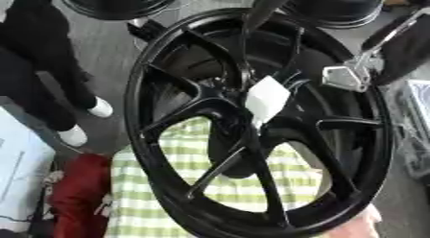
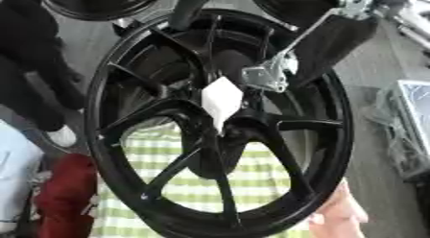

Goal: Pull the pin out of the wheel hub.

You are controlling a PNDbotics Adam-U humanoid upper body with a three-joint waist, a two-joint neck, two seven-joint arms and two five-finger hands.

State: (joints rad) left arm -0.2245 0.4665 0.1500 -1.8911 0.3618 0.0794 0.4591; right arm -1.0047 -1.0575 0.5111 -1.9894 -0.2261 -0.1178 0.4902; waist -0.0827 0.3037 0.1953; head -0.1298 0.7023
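Black wheel hub [image 2: 220, 122] lying flat, filling most of the right eye view.

Spokes running out from a dark centre to the rim; a white, diamond-shaped pin head sitting just above that centre. Green-and-white checked cloth [image 2: 252, 182] visible through the lower openings. A pink cloth against the rim at lower right. Black and silver robot arm [image 2: 328, 38] coming in from upper right, its silver bracket [image 2: 267, 75] close to the pin head; fingers not discernible. Red bundle [image 2: 59, 194] at lower left; more black rims [image 2: 97, 3] along the top edge.
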